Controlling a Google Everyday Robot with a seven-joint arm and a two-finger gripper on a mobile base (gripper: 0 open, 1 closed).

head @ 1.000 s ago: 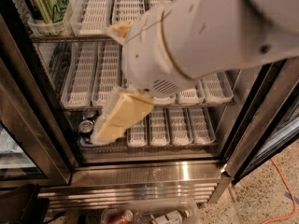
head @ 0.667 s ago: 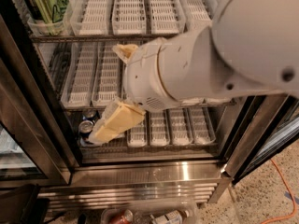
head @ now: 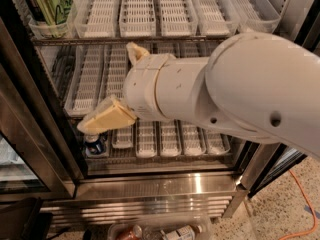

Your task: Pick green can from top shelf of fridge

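The green can (head: 52, 2) stands in the leftmost white tray of the top shelf (head: 150, 14), at the upper left of the fridge (head: 150, 184); its top is cut off by the picture edge. My gripper (head: 107, 88) hovers in front of the middle shelf, below and to the right of the can and well apart from it. It is open: one cream finger (head: 107, 118) points down-left, the other (head: 136, 52) points up, and nothing is between them. My big white arm (head: 240, 89) hides the right half of the middle shelf.
A short blue can (head: 94, 145) sits on the lower shelf just under the lower finger. A black door frame (head: 30, 134) runs down the left. A bin of bottles (head: 160, 231) lies on the floor, and an orange cable (head: 300, 194) runs at right.
My arm has swung lower, uncovering more of the top shelf. The gripper has shifted left across the middle shelf. The can has not moved.
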